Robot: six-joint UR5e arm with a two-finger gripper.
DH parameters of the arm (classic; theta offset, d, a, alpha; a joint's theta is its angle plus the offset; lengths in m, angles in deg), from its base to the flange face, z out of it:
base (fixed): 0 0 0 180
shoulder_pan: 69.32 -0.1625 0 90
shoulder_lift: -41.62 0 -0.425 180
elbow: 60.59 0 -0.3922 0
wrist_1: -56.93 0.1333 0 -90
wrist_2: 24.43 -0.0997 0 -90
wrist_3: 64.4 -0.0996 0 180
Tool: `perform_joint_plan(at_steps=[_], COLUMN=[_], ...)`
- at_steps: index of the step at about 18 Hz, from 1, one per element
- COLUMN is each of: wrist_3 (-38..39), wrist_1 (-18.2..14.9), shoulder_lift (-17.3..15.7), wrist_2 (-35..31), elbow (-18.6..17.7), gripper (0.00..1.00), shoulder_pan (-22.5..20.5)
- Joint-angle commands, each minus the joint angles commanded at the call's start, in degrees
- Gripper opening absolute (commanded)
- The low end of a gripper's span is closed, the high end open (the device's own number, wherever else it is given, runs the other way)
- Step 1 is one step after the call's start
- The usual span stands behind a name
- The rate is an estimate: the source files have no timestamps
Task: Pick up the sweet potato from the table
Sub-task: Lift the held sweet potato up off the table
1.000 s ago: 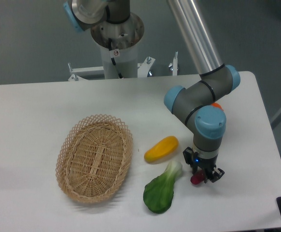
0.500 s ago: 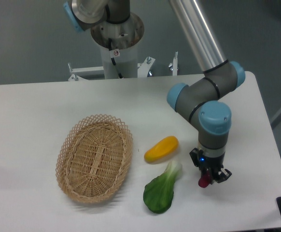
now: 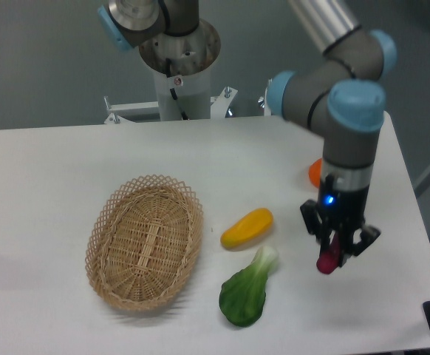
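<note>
Wickerwork comes first on the left: an oval woven basket (image 3: 145,242) of pale straw-coloured strands with a lacy, scalloped rim, lying flat on the smooth white table (image 3: 52,170). Just right of it sits a glossy yellow-orange oblong vegetable (image 3: 247,228), slightly curved and plump, and below that a toy bok choy (image 3: 246,290) — dark green, rounded leaf with a pale stalk end pointing up toward the yellow piece, the two nearly touching. Farther right, a round orange fruit (image 3: 315,172) peeks out from behind the arm, mostly hidden. The arm itself is matte grey tube with sky-blue plastic joint caps, a small blue light glowing on the wrist.

At the far right the gripper (image 3: 335,254) points down at a slant, its two black fingers pinched on the sweet potato (image 3: 326,259) — a small, smooth magenta-purple finger-shaped piece. The sweet potato hangs between the fingertips with its lower end poking out beneath them, lifted clear of the table, right of the bok choy and well apart from the basket.
</note>
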Motion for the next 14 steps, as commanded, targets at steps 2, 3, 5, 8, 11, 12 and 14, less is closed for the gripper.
perform_joint_plan(at_steps=[2, 3, 5, 8, 11, 12, 14], wrist_3=[-0.70, -0.88, -1.67, -4.74, -7.46, -8.08, -8.61], wrist_1=[-2.29, -2.99, -3.96, -5.63, -8.09, -8.44, -8.62], shoulder_lift=[-1.59, -1.94, -2.64, -3.43, -4.22, -4.23, -4.32], wrist_2=[1.67, 2.72, 4.40, 4.49, 4.49, 4.31, 4.05], elbow=[0.00, 0.09, 0.09, 0.26, 0.35, 0.35, 0.35], gripper=[0.19, 0.19, 0.19, 0.19, 0.19, 0.19, 0.19], shoulder_pan=[-1.76, -2.64, -3.79, -5.10, -6.25, -6.25, -6.34])
